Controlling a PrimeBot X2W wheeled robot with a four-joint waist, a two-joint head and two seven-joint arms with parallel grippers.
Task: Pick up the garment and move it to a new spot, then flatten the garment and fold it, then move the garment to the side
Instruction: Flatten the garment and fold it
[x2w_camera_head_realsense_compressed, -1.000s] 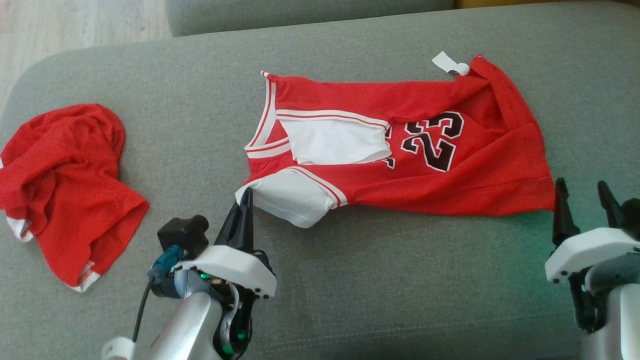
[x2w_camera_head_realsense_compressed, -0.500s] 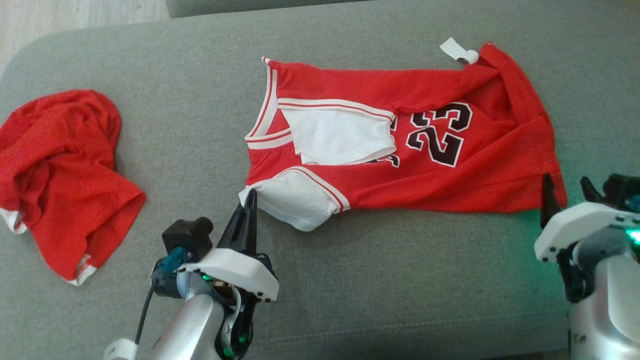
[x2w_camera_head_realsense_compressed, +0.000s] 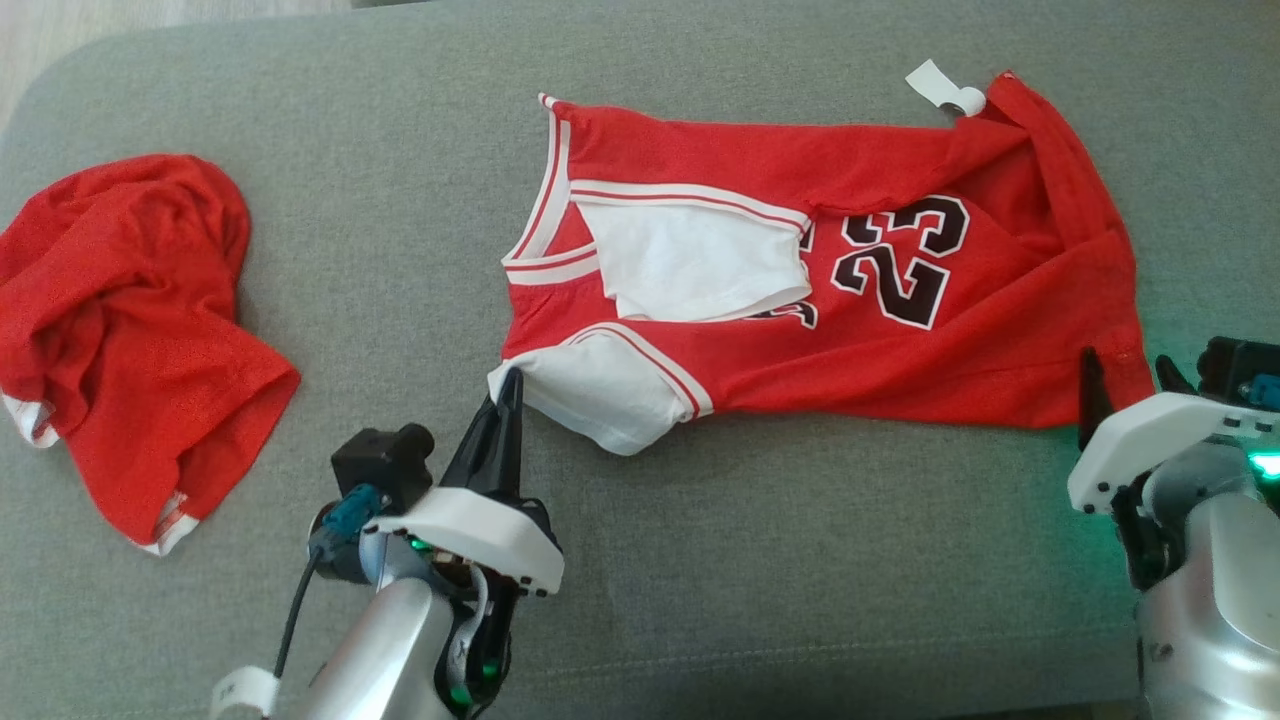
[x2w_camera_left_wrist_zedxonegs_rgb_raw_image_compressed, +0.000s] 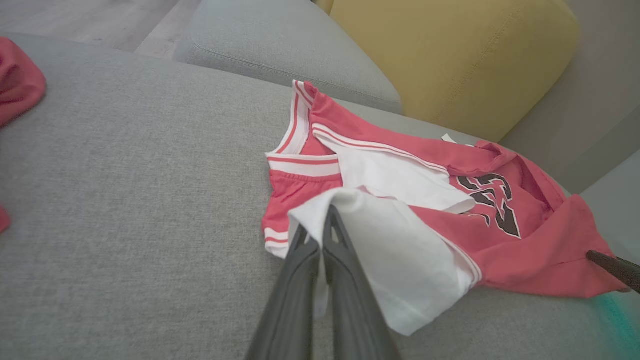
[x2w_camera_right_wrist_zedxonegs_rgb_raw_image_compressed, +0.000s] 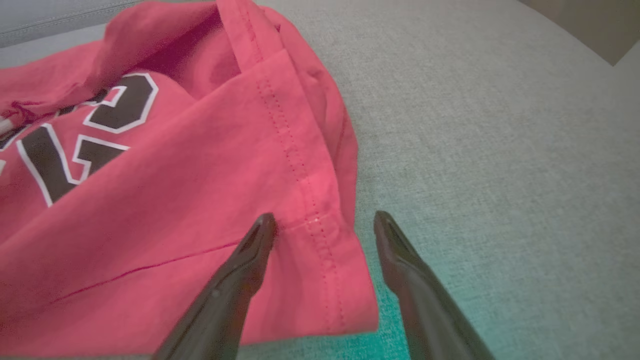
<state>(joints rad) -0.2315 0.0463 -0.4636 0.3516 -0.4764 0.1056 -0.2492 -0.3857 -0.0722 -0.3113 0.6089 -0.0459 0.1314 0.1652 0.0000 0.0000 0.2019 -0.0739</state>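
Observation:
The garment (x2w_camera_head_realsense_compressed: 900, 360) is a red jersey with white trim and a black "23", spread across the grey sofa cushion (x2w_camera_head_realsense_compressed: 700, 560). My left gripper (x2w_camera_head_realsense_compressed: 508, 385) is shut on the garment's white near-left corner (x2w_camera_left_wrist_zedxonegs_rgb_raw_image_compressed: 350, 220). At the garment's near-right hem corner (x2w_camera_right_wrist_zedxonegs_rgb_raw_image_compressed: 330, 250), my right gripper (x2w_camera_head_realsense_compressed: 1125, 368) stands open, one finger (x2w_camera_right_wrist_zedxonegs_rgb_raw_image_compressed: 255, 240) over the cloth and the other on the cushion side. A white tag (x2w_camera_head_realsense_compressed: 940, 86) sticks out at the far right corner.
A second red garment (x2w_camera_head_realsense_compressed: 130, 330) lies crumpled at the left end of the cushion. A yellow cushion (x2w_camera_left_wrist_zedxonegs_rgb_raw_image_compressed: 450, 55) and another grey cushion (x2w_camera_left_wrist_zedxonegs_rgb_raw_image_compressed: 280, 50) stand behind. Bare grey fabric stretches along the near edge between my arms.
The head camera has shifted, so the whole scene sits a little differently. My right gripper has come in to straddle the hem corner. The left gripper keeps its grip on the white corner.

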